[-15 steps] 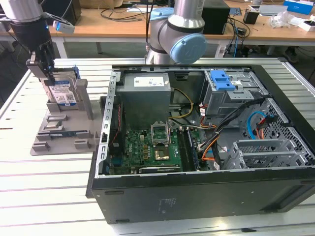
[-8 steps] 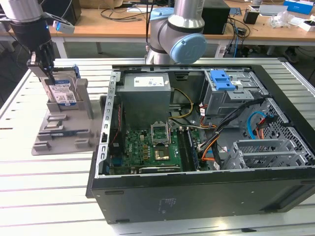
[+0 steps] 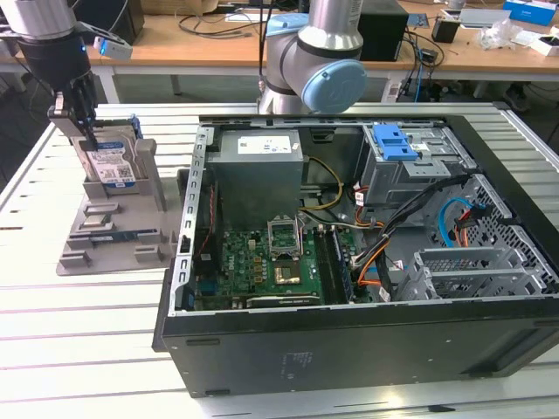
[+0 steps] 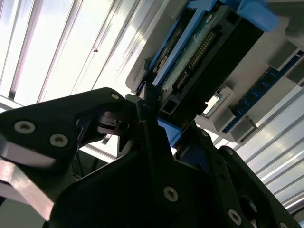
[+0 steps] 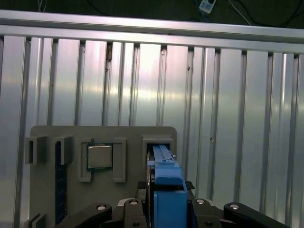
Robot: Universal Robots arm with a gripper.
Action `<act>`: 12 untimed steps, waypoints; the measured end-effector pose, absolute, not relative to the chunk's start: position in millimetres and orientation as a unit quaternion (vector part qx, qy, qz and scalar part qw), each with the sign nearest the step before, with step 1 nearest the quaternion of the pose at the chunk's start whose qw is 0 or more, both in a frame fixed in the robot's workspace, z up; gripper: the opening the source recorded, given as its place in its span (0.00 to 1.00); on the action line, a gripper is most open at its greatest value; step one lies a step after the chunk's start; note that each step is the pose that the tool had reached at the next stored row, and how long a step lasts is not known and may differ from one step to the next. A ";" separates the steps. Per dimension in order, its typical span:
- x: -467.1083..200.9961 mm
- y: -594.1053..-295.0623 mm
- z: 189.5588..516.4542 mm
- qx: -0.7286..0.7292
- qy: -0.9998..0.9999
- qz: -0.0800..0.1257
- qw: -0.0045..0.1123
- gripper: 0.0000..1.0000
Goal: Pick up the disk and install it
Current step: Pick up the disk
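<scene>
A slatted metal surface carries one grey holder at the exterior view's left and one open computer case beside it. The one disk stands upright in the holder's slot. The one hand is closed on the disk's upper edge, its blue frame filling the narrow gap. A clean pick probably needs a straight lift along the slot, with the disk kept upright so the frame does not bind. One chip lies in the holder.
</scene>
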State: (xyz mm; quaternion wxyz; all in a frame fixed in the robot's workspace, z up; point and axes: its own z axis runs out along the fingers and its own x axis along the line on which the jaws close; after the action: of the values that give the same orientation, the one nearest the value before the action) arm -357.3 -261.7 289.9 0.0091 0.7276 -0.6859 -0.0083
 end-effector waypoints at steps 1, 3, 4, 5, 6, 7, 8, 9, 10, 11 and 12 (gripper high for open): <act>-357.3 -261.7 289.9 0.728 -0.686 -0.008 0.009 0.37; -357.3 -261.7 289.9 0.728 -0.686 -0.008 0.009 0.37; -357.3 -261.7 289.9 0.728 -0.686 -0.008 0.009 0.37; -357.3 -261.7 289.9 0.728 -0.686 -0.008 0.009 0.37; -357.3 -261.7 289.9 0.728 -0.686 -0.008 0.009 0.37; -357.3 -261.7 289.9 0.728 -0.686 -0.008 0.009 0.37; -357.3 -261.7 290.1 0.728 -0.686 -0.008 0.009 0.37; -357.3 -261.5 291.0 0.728 -0.686 -0.008 0.009 0.37; -357.3 -261.1 294.2 0.728 -0.686 -0.008 0.009 0.37; -357.3 -260.8 297.0 0.728 -0.686 -0.008 0.009 0.37; -357.3 -260.6 298.8 0.728 -0.686 -0.008 0.009 0.37</act>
State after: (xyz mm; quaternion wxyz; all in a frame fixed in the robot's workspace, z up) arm -357.3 -260.6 298.8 0.0092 0.7276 -0.6859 -0.0083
